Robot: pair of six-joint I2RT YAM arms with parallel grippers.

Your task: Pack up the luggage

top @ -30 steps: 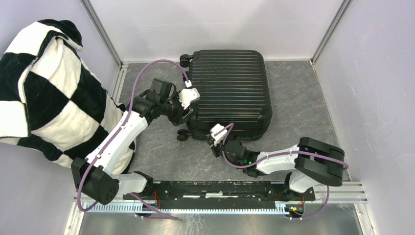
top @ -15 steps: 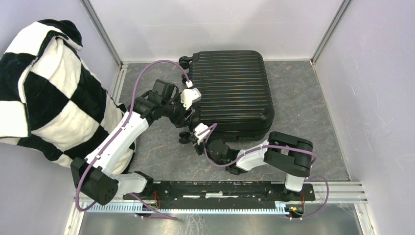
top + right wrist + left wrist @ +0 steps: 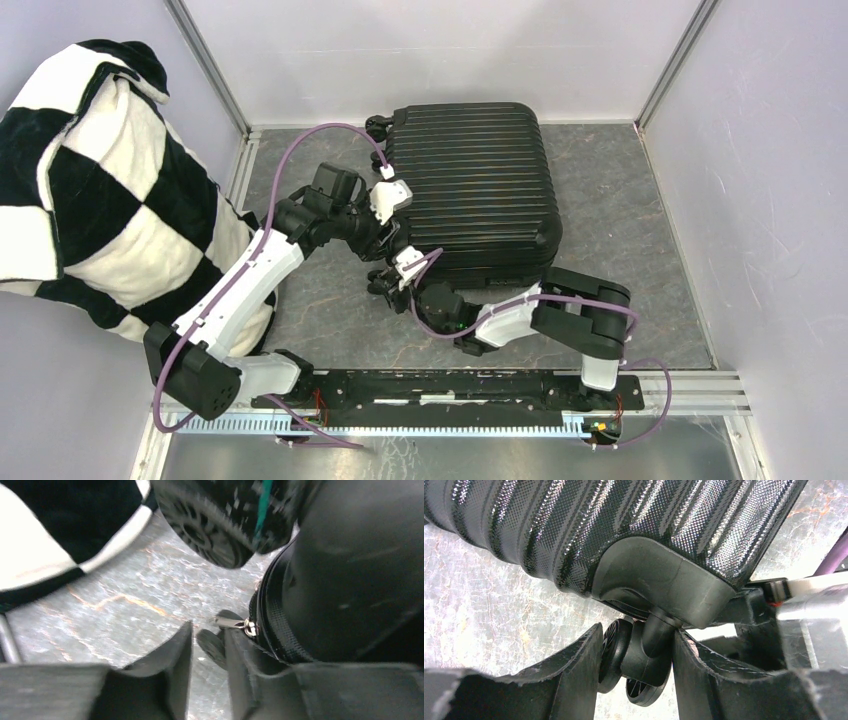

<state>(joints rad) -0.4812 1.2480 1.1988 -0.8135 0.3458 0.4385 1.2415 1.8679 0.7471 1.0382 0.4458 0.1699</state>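
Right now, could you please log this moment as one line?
luggage: closed | left tool: clamped on caster wheel | right tool: jaws apart at zipper pull

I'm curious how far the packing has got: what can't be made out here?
Top view: the shell of the closed luggage hides its inside.
Top view: the blanket runs off the left edge.
Right wrist view: blur; whether the right end effector touches the zipper pull is unclear.
Left wrist view: the left end effector, clamped on a caster wheel, covers its sides.
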